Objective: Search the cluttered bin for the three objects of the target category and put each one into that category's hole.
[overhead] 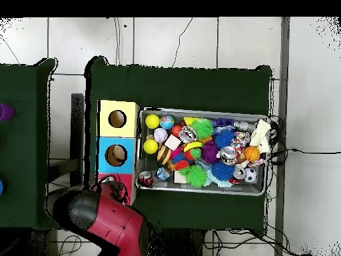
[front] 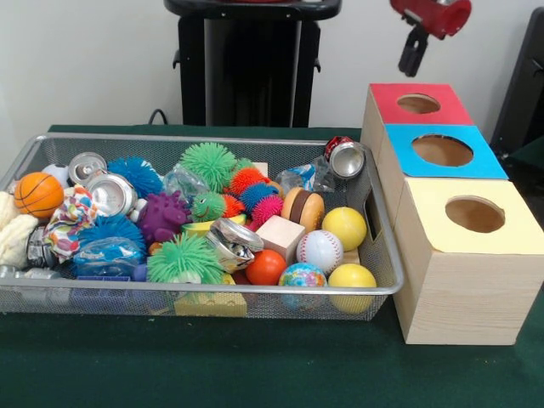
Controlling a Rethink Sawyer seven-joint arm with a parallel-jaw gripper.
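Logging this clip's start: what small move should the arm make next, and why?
Probably swing the arm from above the red box over the wire bin. Nothing appears held, the holes look empty, and balls, cans and spiky toys remain piled there.

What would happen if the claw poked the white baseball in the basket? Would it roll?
Probably a little. The baseball is round and smooth, so it should roll easily, but the wooden block, the yellow ball and the globe ball crowd it, so it likely wouldn't go far. It looks firm, not squishy.
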